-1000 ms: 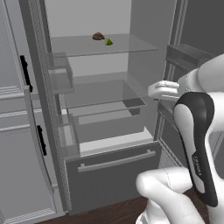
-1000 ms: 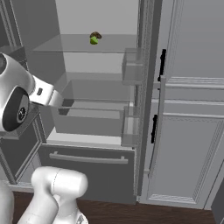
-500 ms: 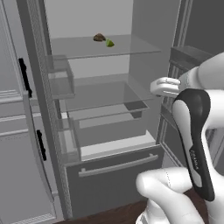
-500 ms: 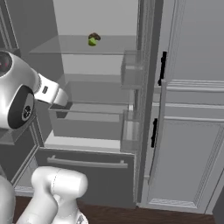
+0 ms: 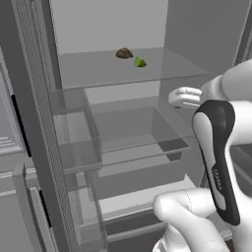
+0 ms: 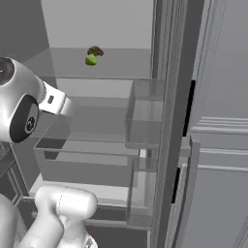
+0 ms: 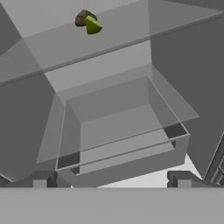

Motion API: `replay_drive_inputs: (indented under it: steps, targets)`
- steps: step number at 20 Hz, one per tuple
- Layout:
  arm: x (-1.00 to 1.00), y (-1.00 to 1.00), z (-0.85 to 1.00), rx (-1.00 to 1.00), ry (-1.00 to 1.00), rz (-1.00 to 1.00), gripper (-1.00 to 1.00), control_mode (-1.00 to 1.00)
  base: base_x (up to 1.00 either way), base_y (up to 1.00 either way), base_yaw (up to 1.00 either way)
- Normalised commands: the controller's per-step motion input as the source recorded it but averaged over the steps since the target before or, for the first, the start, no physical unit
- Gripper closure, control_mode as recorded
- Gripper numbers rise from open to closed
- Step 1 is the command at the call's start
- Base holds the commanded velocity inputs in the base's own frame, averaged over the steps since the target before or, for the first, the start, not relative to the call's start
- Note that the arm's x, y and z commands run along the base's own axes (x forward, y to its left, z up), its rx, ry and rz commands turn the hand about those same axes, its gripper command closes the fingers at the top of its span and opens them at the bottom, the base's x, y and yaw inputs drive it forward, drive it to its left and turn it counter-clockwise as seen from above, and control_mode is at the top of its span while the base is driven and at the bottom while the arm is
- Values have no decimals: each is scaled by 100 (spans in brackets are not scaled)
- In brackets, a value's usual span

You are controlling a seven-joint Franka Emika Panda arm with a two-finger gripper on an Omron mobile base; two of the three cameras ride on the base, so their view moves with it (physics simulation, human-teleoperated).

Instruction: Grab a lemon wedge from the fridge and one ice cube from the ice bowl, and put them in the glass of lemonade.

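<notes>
no readable text, arm marking illegible

Arm raised, fingers [image 7: 39,180] spread wide, holding nothing.

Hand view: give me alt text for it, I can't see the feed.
The lemon wedge lies on a clear upper shelf inside the open fridge, touching a small brown lump. Below is a clear drawer. The open fingers are well short of the wedge.
</notes>
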Motion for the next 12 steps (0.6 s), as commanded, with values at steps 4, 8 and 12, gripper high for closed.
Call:
replay_drive_inputs:
  steps: [4, 8, 12]
  targets:
    - [31, 0, 0, 0, -3, 0, -100, -100, 34, 2, 0]
    - [72, 0, 23, 0, -12, 0, -100, -100, 0, 0, 0]
    - [0, 0, 83, 10, -39, 0, -100, -100, 0, 0, 0]
